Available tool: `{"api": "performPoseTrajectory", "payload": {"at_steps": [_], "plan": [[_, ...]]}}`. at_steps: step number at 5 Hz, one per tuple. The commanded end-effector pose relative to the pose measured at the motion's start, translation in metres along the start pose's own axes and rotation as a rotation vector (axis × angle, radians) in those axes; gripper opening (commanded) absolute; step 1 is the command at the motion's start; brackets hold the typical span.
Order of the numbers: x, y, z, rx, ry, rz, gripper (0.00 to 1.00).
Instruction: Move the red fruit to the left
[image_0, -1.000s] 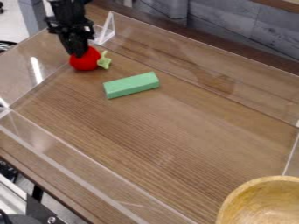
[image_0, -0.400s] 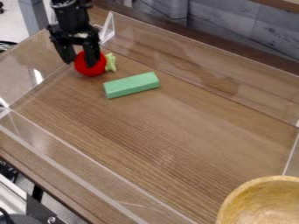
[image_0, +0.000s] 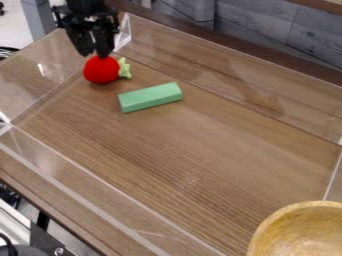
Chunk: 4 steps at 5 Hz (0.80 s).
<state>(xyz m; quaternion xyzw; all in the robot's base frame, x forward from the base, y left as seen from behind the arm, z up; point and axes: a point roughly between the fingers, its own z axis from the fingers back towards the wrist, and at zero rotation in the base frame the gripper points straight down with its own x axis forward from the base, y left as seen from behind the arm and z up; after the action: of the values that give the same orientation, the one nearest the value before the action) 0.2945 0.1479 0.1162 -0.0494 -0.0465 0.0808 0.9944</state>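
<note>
The red fruit lies on the wooden table near the far left, round and bright red, with its pale green leafy end pointing right. My black gripper hangs just above and behind it, pointing down, its fingers open and nothing between them. It does not touch the fruit.
A flat green rectangular block lies just right of the fruit. Clear plastic walls ring the wooden table top. A wooden bowl rim shows at the bottom right corner.
The gripper was shut on the red fruit, then opened and rose away from it. The fruit stays on the table at the far left.
</note>
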Motion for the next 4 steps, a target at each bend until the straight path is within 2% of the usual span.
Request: {"api": "performPoseTrajectory", "payload": {"at_steps": [1, 2, 3, 4], "plan": [[-0.006, -0.010, 0.026, 0.022, -0.046, -0.009, 1.00], [-0.007, -0.022, 0.032, 0.022, -0.042, -0.085, 0.00], [-0.008, -0.027, 0.037, 0.020, -0.036, -0.155, 1.00], [-0.009, -0.024, 0.044, 0.023, -0.028, -0.153, 1.00]]}}
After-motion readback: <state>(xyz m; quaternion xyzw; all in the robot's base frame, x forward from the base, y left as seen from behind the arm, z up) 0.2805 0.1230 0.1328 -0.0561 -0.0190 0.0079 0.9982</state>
